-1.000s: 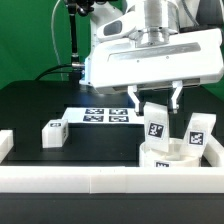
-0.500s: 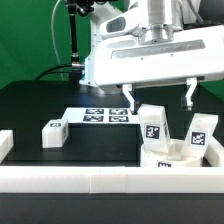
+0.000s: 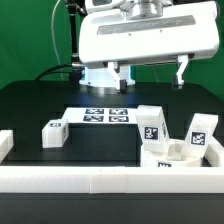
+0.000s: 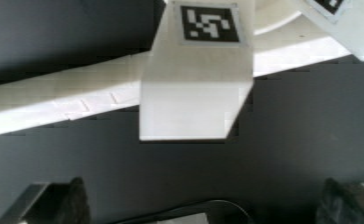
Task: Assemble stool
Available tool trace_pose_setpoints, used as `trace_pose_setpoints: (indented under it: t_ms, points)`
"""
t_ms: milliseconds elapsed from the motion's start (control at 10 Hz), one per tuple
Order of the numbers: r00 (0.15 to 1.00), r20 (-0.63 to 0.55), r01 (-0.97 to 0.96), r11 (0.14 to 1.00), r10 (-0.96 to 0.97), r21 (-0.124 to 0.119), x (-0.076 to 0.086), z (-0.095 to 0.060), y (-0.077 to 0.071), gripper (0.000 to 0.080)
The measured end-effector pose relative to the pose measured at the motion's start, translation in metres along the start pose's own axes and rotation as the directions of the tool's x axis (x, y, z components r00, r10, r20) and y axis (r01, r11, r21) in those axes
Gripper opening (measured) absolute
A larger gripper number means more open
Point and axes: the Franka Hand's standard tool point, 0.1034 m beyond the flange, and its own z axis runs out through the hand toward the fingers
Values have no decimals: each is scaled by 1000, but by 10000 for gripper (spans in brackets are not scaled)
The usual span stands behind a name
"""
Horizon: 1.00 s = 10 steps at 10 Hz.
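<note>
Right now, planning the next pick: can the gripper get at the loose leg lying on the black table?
Probably yes: the loose leg lies alone on the table, nothing over it, and the gripper hangs high, fingers open and empty.

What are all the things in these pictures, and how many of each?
seat: one, white, exterior view's lower right, behind the front rail.
standing legs: two, white with black-and-white tags, upright on the seat.
loose leg: one, white with a tag, on the table at the exterior view's left.
marker board: one, white with black tags, flat mid-table.
border rails: at least two, white, front and left edges.
table: one, black.
gripper: one, open, empty, above the legs.
</note>
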Motion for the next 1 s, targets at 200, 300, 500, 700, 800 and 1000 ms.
trace_pose_setpoints:
  t_ms: [200, 300, 500, 700, 800, 1000]
  points:
    - [1000, 1, 0, 1000, 0, -1, -1, 1, 0, 649]
    - [1000, 1, 0, 1000, 0, -1, -1, 1, 0, 649]
    - [999, 30, 30, 1000, -30, -6, -2, 2, 10, 649]
    - [991, 133, -5, 1000, 5, 4, -10, 6, 13, 649]
    - [979, 204, -31, 999, 27, 14, -12, 7, 8, 649]
    - [941, 337, -44, 999, 32, 30, -17, 6, 6, 649]
